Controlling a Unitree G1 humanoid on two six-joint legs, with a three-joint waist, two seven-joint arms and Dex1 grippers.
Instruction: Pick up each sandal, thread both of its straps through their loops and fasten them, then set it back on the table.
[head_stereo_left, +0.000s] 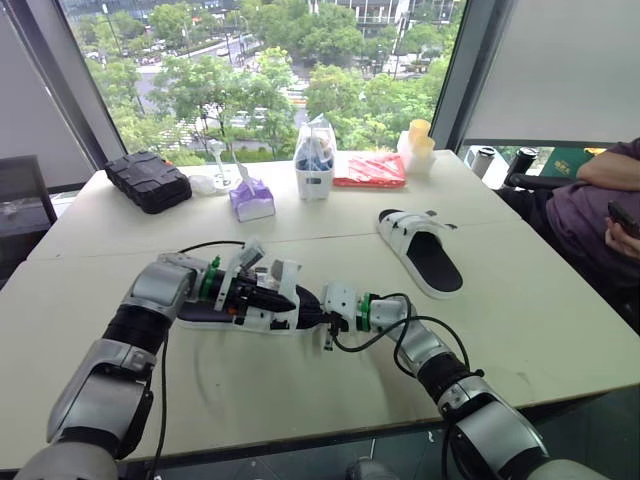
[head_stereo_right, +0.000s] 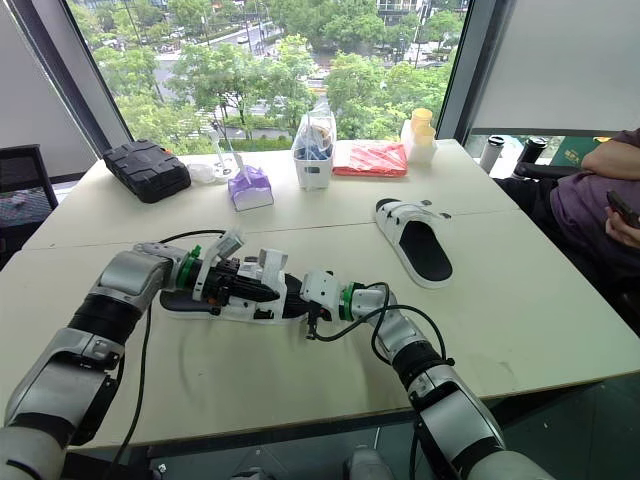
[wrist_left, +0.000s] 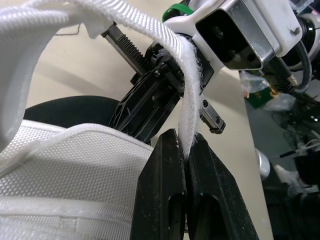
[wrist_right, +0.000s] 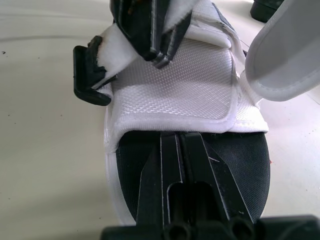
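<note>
Sandal number one lies flat on the table, close in front of the robot. Its long axis runs across from left to right, so each arm meets one end of it.

The left gripper comes in over the strapped part. Its jaws are pinched tight on a white webbing strap, which arches up off the white upper and runs down between the fingertips. A black plastic loop sits just beside that at the edge of the upper. I take it to be what the strap has to pass through, and the strap end does not look fastened down yet.

The right gripper is at the open end. Its two fingers are closed flat together with nothing visible between them, and they lie along the black footbed pointing toward the upper, as if steadying the shoe.

My read is that the left arm will do the threading. It already has the strap, and the loop is nearer to it than to the right arm. What matters is lining the strap tip up with that loop.

The second sandal waits further right and further back, well apart from both grippers. A person's arm rests beyond the table's right edge.
</note>
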